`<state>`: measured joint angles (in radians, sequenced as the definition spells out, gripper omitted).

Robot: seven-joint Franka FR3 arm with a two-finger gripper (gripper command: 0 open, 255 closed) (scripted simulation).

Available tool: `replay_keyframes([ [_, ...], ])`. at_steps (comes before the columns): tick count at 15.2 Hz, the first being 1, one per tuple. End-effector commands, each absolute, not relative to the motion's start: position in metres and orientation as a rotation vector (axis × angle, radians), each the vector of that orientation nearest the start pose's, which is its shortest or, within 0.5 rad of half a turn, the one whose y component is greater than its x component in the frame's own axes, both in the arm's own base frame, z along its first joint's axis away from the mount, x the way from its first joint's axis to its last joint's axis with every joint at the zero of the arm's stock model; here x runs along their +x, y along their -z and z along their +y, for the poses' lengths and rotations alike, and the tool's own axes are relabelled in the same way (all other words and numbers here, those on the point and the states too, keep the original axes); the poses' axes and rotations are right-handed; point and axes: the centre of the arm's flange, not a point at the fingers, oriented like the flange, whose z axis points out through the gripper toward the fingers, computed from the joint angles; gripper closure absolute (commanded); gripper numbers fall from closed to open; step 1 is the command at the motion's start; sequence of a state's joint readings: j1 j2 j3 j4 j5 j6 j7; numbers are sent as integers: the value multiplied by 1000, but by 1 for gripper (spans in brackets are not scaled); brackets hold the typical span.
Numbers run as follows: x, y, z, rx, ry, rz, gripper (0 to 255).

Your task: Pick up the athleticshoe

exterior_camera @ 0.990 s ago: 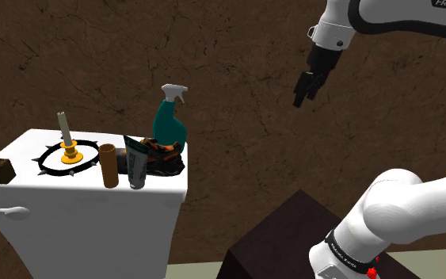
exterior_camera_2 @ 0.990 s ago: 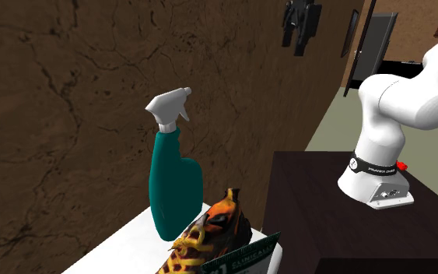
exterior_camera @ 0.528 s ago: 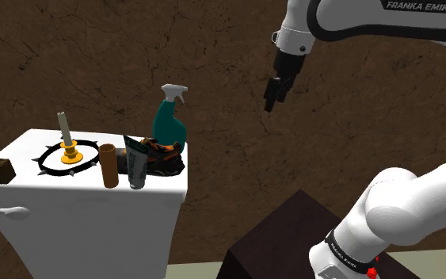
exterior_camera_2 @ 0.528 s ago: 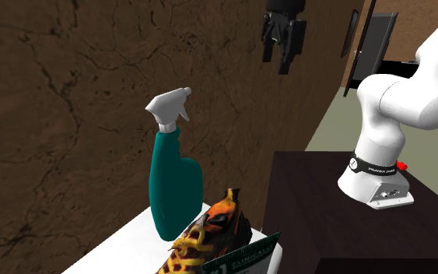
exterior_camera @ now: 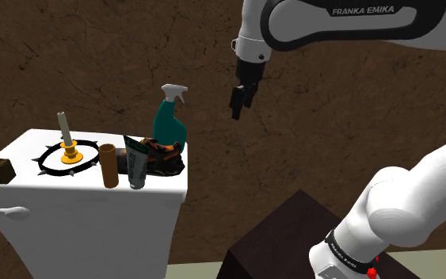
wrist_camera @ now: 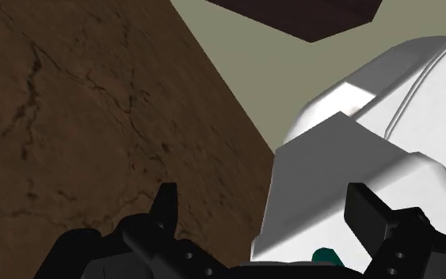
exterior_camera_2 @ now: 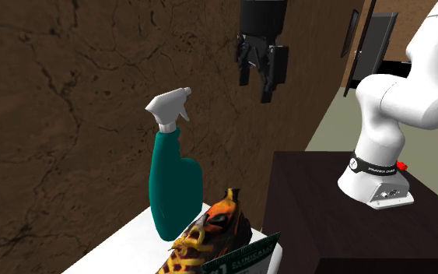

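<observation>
While the gripper (exterior_camera: 236,108) hung with fingers spread and empty, the athletic shoe (exterior_camera: 164,156) lay well below, toward the shoulder view's left, beside the spray bottle (exterior_camera: 168,119).

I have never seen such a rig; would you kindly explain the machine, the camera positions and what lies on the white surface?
It is a white robot arm on a dark stand, ending in a black two-finger gripper. One camera looks from beside the stand, another from near the surface, a third from the hand itself. On the white tank top stand a candle holder, brown cylinder, tube, teal spray bottle and the orange-black shoe. The gripper hangs open, holding nothing.
</observation>
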<state>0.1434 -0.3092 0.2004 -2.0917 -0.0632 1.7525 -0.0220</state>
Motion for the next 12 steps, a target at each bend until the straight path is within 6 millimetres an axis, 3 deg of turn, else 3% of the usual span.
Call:
replay_keyframes([
  [1, 446, -537, 184, -3197, -39, -665, 0],
  [12, 492, -483, 312, -3096, -105, -1012, 0],
])
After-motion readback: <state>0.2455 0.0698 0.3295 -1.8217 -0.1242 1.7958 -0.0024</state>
